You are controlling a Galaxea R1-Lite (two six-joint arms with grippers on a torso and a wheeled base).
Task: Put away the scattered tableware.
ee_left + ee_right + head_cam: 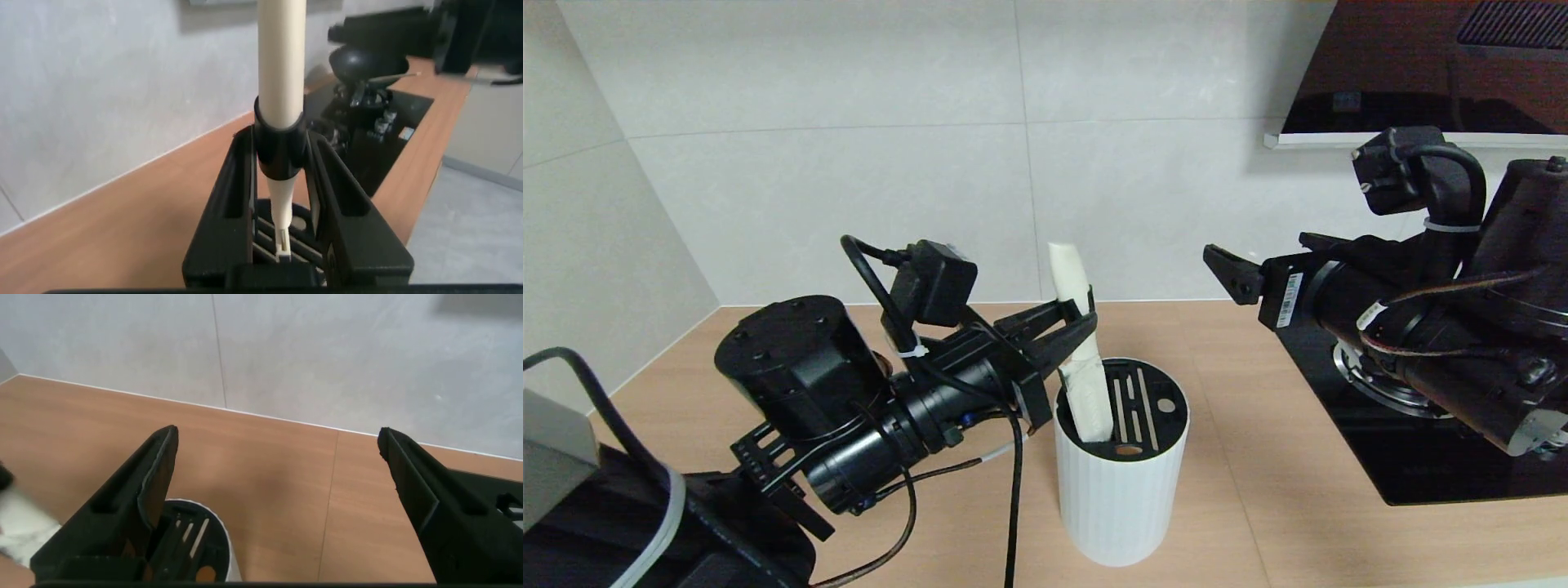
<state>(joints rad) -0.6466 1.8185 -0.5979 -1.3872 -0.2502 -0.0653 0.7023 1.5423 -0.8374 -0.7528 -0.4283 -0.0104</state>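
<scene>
Pale wall tiles (849,163) back a wooden table (1241,457), with a black cooktop (1347,425) set in on the right. Much of it is covered by the right arm, and its burner is only partly visible.

A white ribbed holder (1119,506) with a dark slotted top stands near the middle of the table. A cream utensil (1072,282) rises out of it, leaning a little. Its lower end sits down in the wide opening, so the working end is hidden and I cannot tell what kind of utensil it is. In the left wrist view the handle (282,57) runs off the frame edge, and the holder's slots (274,237) are only glimpsed between the fingers.

The left hand (1078,327) is clamped around the utensil just above the holder's rim, with both fingers pressed to the handle. The left wrist view shows the same grip (280,147).

The right hand (1258,261) hangs well apart, over the table beside the cooktop. Its fingers are spread wide and it holds and touches nothing. In its own view (276,441), one finger covers part of the holder (200,539), which is also cut off by the frame.
</scene>
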